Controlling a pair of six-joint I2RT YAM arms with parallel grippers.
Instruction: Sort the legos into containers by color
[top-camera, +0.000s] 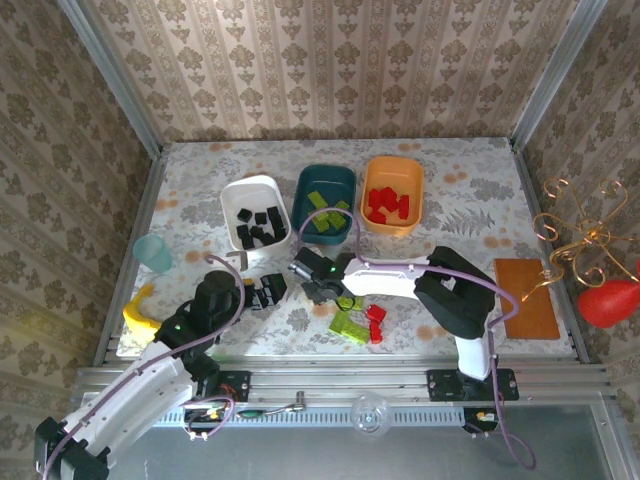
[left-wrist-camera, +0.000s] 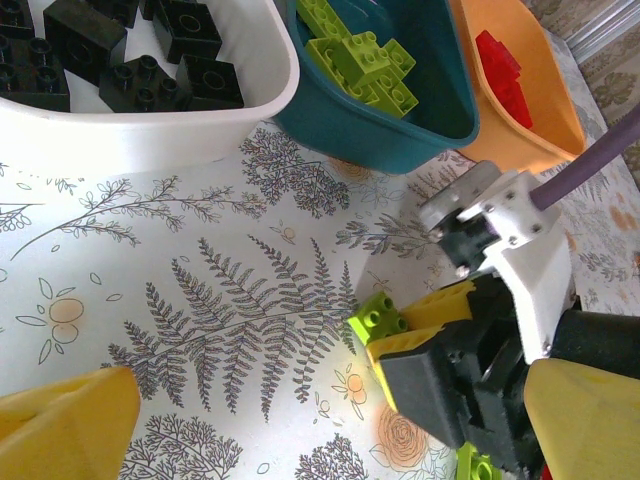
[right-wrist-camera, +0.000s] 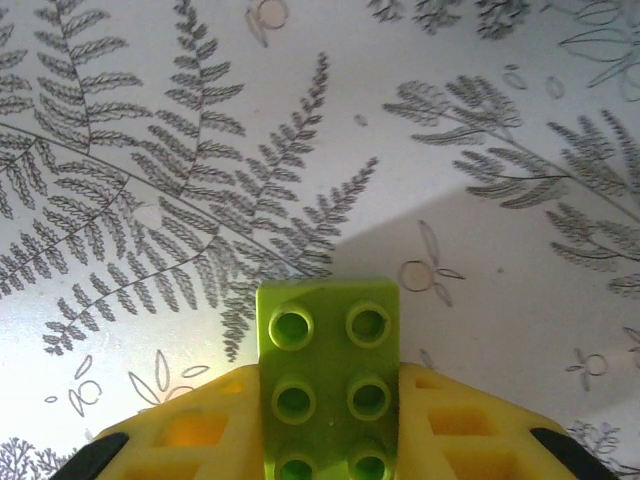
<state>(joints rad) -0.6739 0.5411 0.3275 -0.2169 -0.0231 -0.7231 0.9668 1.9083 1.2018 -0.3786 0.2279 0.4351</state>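
Legos are partly sorted. The white rounded plastic tray (top-camera: 255, 180) holds black bricks, the dark teal tray (top-camera: 325, 168) holds translucent lime-green ones, and the orange tray (top-camera: 392, 159) holds red ones. All three stand in a row toward the far edge of the desk (top-camera: 470, 200).

Loose pieces lie nearer the near edge: lime-green plates (top-camera: 348, 325) just beside red bricks (top-camera: 376, 320) around the middle.

The right gripper (right-wrist-camera: 326, 388) is clamped on a lime-green studded brick (right-wrist-camera: 326, 320), its yellow fingers (right-wrist-camera: 200, 425) pressing both long sides. Whether the brick has left the desk cannot be told. The left gripper (top-camera: 240, 292) hangs spread wide and empty over bare table.

The step in hand looks like picking up a green piece. The next move probably calls for a straight lift, then a carry toward the far edge to the teal tray. The brick should be let go only once it is over that tray's hollow, clear of the white and orange rims on either side.
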